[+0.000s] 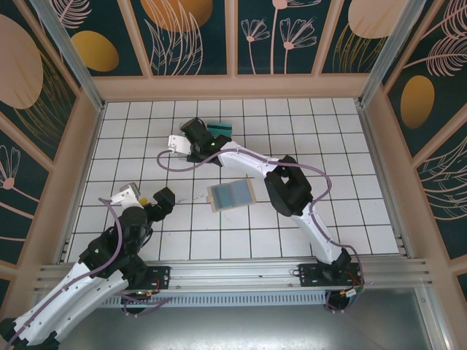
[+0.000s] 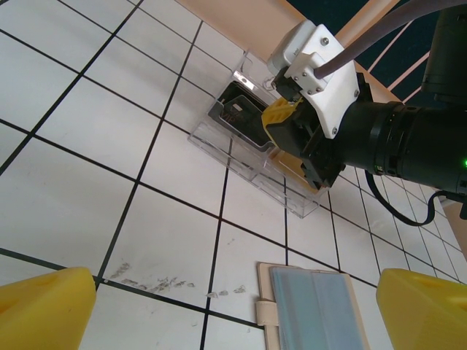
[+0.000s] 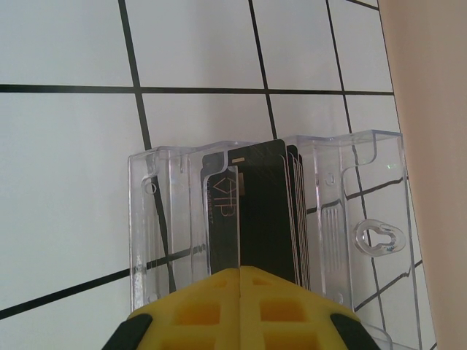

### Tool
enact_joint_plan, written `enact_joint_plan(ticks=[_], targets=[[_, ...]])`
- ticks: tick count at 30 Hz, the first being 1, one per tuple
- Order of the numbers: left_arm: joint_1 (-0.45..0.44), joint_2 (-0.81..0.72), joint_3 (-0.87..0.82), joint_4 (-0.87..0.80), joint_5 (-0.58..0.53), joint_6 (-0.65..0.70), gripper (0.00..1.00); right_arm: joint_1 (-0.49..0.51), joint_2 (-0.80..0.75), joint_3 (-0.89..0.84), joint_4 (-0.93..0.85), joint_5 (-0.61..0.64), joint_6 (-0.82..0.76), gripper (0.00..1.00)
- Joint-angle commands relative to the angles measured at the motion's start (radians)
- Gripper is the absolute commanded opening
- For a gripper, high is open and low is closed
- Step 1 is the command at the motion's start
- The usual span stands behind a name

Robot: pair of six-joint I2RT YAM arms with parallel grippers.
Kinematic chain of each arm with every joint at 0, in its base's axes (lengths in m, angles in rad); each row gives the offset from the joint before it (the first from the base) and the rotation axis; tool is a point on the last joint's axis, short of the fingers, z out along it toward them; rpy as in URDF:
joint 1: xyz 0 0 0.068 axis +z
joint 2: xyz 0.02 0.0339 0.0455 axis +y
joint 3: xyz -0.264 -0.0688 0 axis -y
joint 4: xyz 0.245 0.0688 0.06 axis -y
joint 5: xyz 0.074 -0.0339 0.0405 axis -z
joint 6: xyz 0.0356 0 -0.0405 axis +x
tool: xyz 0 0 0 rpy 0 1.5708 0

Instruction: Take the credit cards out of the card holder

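White tiled surface [image 1: 350, 146] bearing tan bifold card holder [image 1: 231, 195], left fingers [image 2: 44, 310] hanging apart, right fingers [image 3: 197, 313] pressing together at black cards [image 3: 263, 211] in clear plastic tray [image 3: 365, 189]

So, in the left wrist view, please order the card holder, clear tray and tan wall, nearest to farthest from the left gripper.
From the left gripper:
1. Card holder, just ahead, lower right.
2. Clear tray, farther out, centre, with the right gripper at it.
3. Tan wall, beyond the tray, at the top.
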Motion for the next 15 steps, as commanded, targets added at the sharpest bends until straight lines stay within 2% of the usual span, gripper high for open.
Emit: enact_joint_plan(ticks=[1,3,7,15], targets=[[0.005,0.001,0.009,-0.007,-0.018,-0.01,0.99,-0.013,0.028,0.036,0.015,0.01,0.015,0.0],[0.005,0.001,0.006,-0.005,-0.018,-0.009,0.99,-0.015,0.031,0.036,0.022,0.017,0.018,0.01],[0.004,0.001,0.004,-0.003,-0.016,-0.01,0.99,-0.018,0.035,0.036,0.048,0.046,0.032,0.31],[0.005,0.002,0.001,0.002,-0.013,-0.007,0.98,-0.028,0.047,0.037,0.132,0.144,0.048,0.37]])
